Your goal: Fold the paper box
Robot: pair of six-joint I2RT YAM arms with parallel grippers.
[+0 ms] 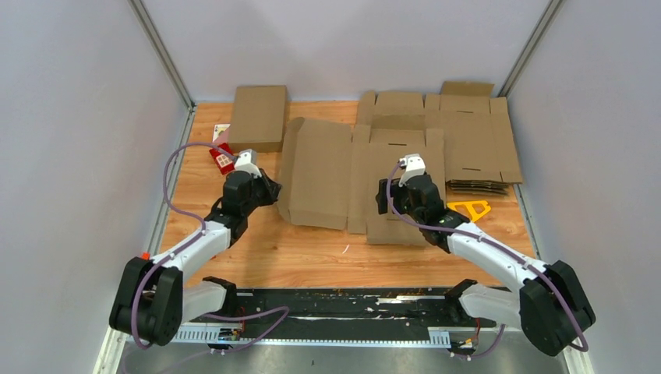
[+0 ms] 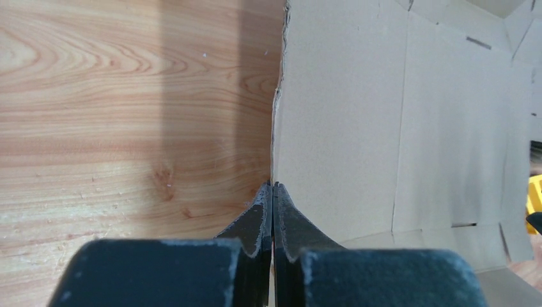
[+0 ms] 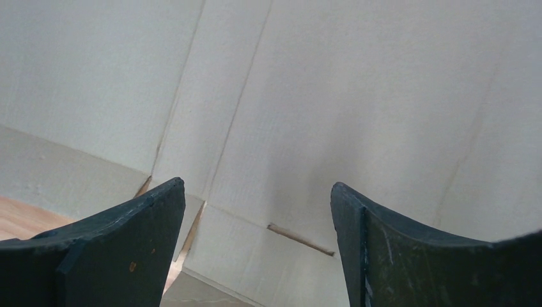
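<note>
Paper box (image 1: 316,171) (image 2: 383,128) (image 3: 351,96): 1 brown corrugated blank lying open on the wooden table (image 1: 312,257) (image 2: 128,96). Its left side panel is tilted up off the boards and its other panels lie flat.

Pile of blanks (image 1: 468,132): the same brown card, stacked flat. It touches the paper box along that box's far right side, and layered edges show along the pile's near side.

Folded box (image 1: 259,117): a closed brown carton beyond the paper box's raised left panel and apart from it. Its contents are hidden.

Right gripper (image 1: 387,195) (image 3: 255,188): poised over the middle panels of the paper box, its 2 fingers spread wide and grasping nothing. Creases and 1 narrow slot (image 3: 300,238) show in the card between them.

Left gripper (image 1: 271,189) (image 2: 273,185): at the left edge of the paper box's raised panel. Its 2 fingers are clenched together, tips meeting right at that edge. Whether card is nipped between them cannot be told.

Yellow triangular frame (image 1: 470,209): on the table just right of the paper box, at the pile's near edge.

Red item (image 1: 222,158): on the table left of the paper box, near the folded box's near corner.
</note>
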